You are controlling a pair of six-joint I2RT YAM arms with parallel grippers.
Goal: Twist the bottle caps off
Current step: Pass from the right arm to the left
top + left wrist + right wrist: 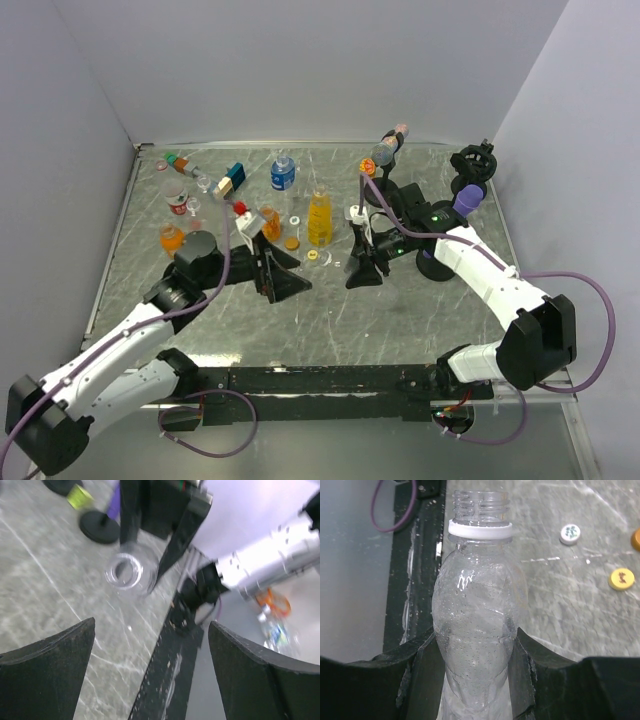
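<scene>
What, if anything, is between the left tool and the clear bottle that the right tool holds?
Nothing visible. From the open left tool, the bottle shows its uncapped mouth unblocked. The right tool grips only its body, below the neck.

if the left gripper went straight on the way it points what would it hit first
Probably the clear bottle, mouth toward the left gripper and held by the right gripper; depth is unclear.

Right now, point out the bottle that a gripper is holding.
The clear uncapped bottle, clamped in the right gripper; the yellow bottle and blue-labelled bottle stand free.
</scene>
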